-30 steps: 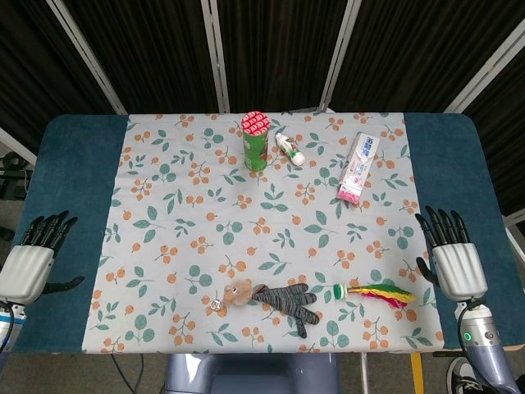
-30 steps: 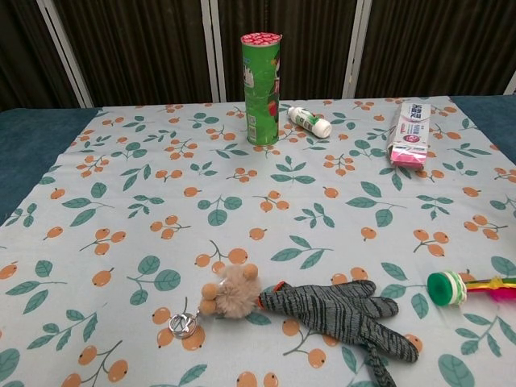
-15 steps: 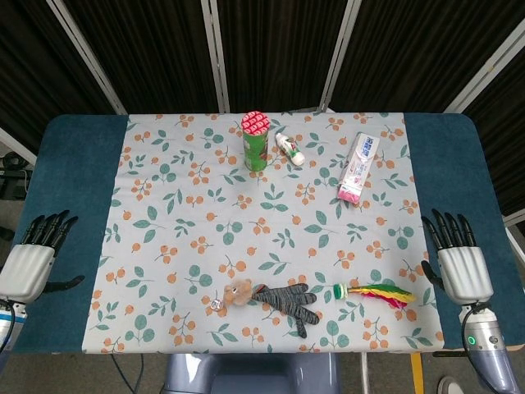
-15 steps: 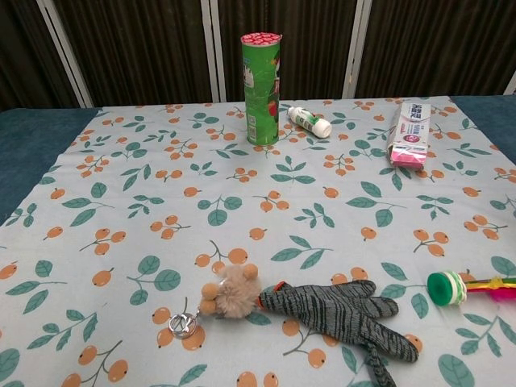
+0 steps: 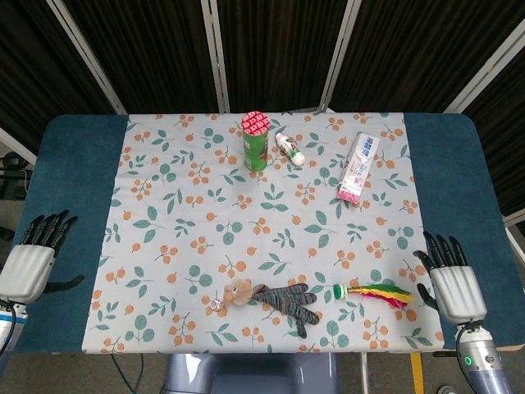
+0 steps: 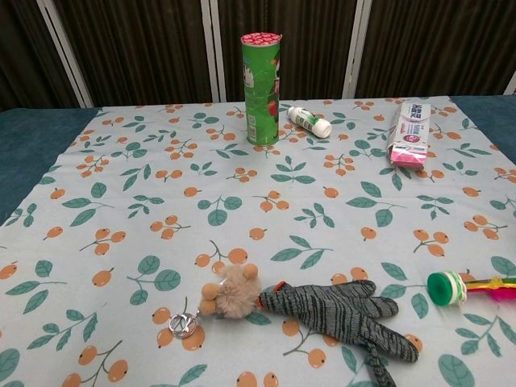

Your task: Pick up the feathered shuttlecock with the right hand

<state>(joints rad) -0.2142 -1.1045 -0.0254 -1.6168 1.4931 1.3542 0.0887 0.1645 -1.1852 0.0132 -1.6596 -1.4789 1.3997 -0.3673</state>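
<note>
The feathered shuttlecock (image 5: 373, 291) lies flat on the patterned cloth near the front right, its green-and-white base pointing left and its red, yellow and green feathers pointing right. The chest view shows its green base (image 6: 446, 288) at the right edge. My right hand (image 5: 454, 279) hovers over the blue table just right of the feathers, fingers spread and empty, a short gap away. My left hand (image 5: 33, 258) hovers open at the far left edge, holding nothing. Neither hand shows in the chest view.
A striped grey glove (image 5: 287, 300) and a furry keychain (image 5: 238, 291) lie left of the shuttlecock. At the back stand a green can (image 5: 256, 140), a small white bottle (image 5: 290, 149) and a toothpaste box (image 5: 359, 166). The floral cloth (image 5: 189, 205) covers the table's middle.
My right hand has slid toward the near edge of the table, ending lower beside the shuttlecock's feathers. The left hand and all objects stayed put.
</note>
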